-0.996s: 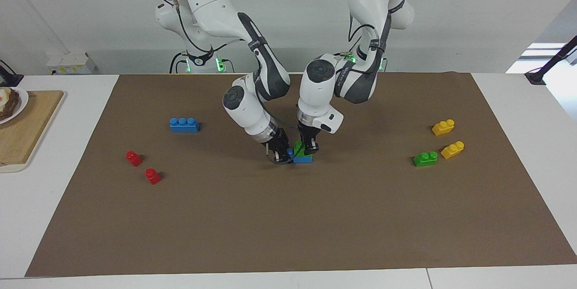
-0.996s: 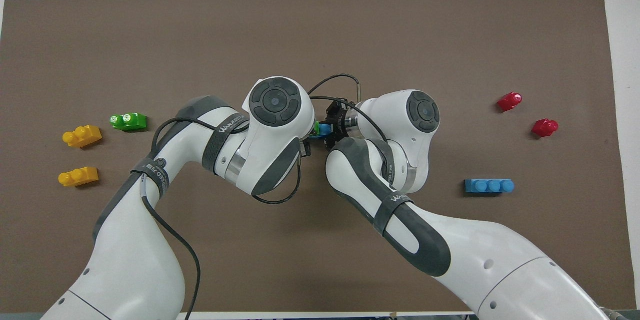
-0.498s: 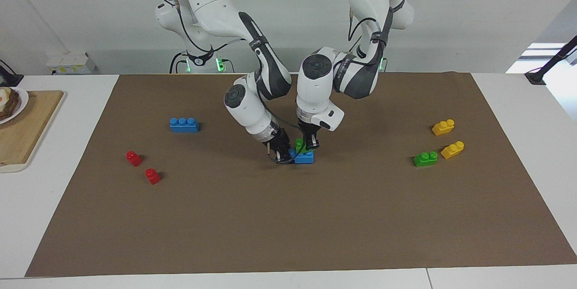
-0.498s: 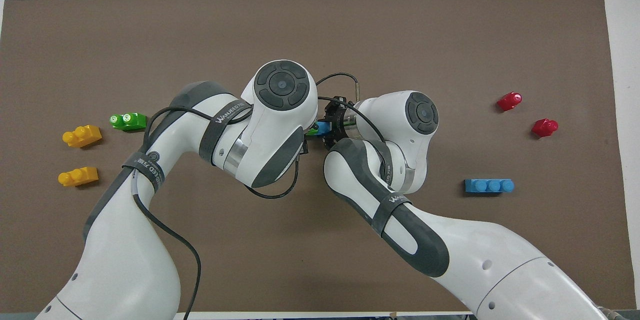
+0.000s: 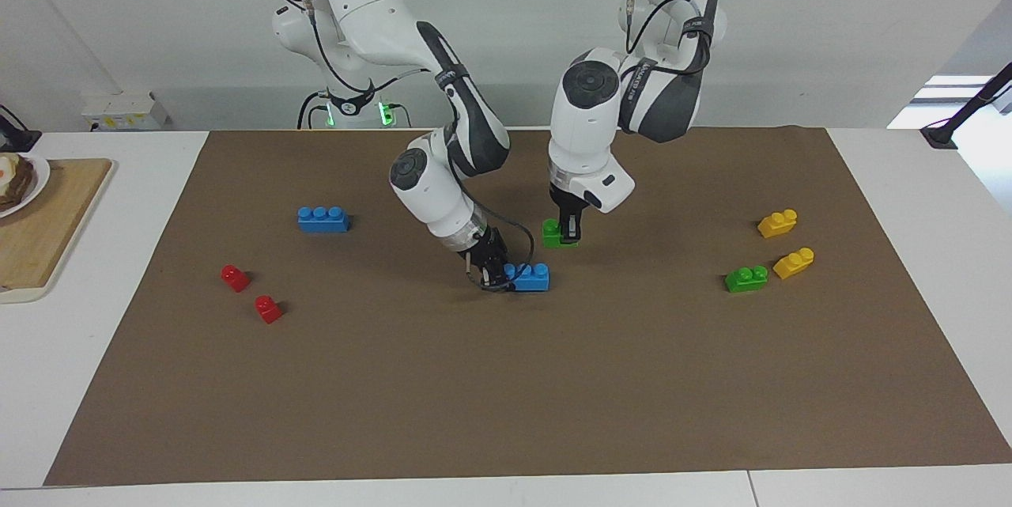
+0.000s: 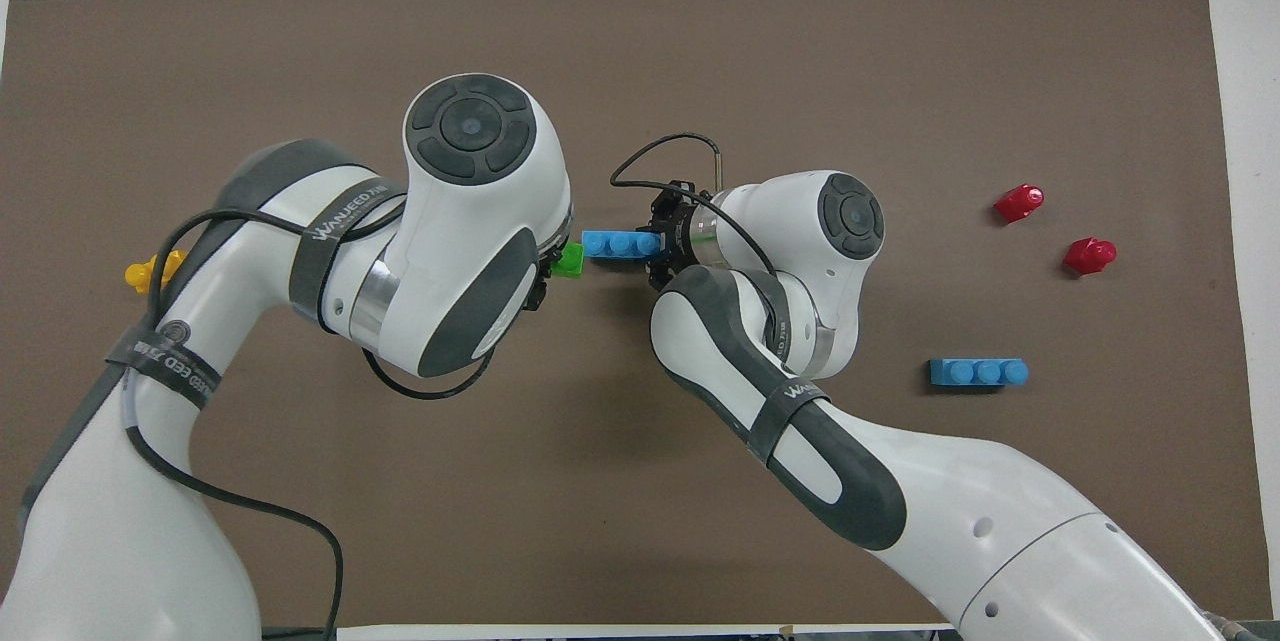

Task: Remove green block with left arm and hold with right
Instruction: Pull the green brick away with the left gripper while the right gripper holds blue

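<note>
Since the earlier frames the left arm has risen and swung toward the right of the facing view, carrying the green block (image 5: 552,232) off the blue brick (image 5: 530,277) it was seated on; the two were stacked then and are now apart. The brown mat (image 5: 506,412) fills most of the frame, both arms reaching down into its centre. The left gripper (image 5: 568,238) hangs just above centre in the facing view, clamped on the green block, which is lifted clear of the mat over its middle. The right gripper (image 5: 494,276), slightly lower and to the left, pins one end of the blue brick down on the mat, its fingers closed on it. A second blue brick (image 5: 322,219) lies at middle left, two red pieces (image 5: 251,292) below it, and another green brick (image 5: 746,278) with two yellow bricks (image 5: 785,242) at middle right. The risk I see: the block seems pinched near one end, so it could twist or slip out if the arm swings fast, and the right gripper's end-only hold might let the blue brick pivot.
</note>
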Tool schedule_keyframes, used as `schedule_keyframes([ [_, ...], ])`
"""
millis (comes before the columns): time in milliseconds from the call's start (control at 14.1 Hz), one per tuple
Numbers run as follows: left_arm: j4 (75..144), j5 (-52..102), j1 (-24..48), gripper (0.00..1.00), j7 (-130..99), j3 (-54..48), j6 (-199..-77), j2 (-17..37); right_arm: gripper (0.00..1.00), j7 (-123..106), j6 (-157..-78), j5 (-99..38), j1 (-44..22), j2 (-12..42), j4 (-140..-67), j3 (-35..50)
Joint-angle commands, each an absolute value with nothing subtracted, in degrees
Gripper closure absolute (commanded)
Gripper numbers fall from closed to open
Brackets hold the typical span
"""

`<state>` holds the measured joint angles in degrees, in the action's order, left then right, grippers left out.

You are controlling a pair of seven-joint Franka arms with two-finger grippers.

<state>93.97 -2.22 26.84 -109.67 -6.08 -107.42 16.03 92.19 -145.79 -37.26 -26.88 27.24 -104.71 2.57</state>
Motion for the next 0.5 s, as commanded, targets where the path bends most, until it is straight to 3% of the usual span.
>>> schedule_keyframes([
  [0, 101.66, -0.70, 22.95, 1.00, -95.58, -6.42, -106.43, 9.69, 1.00, 91.85, -139.86, -38.50, -23.57, 26.98, -100.12, 2.64],
  [427, 115.20, 1.83, 15.05, 1.00, -57.39, -6.33, -106.70, -1.21, 1.00, 86.42, -128.69, -34.89, -13.47, 23.91, -96.77, 2.64],
])
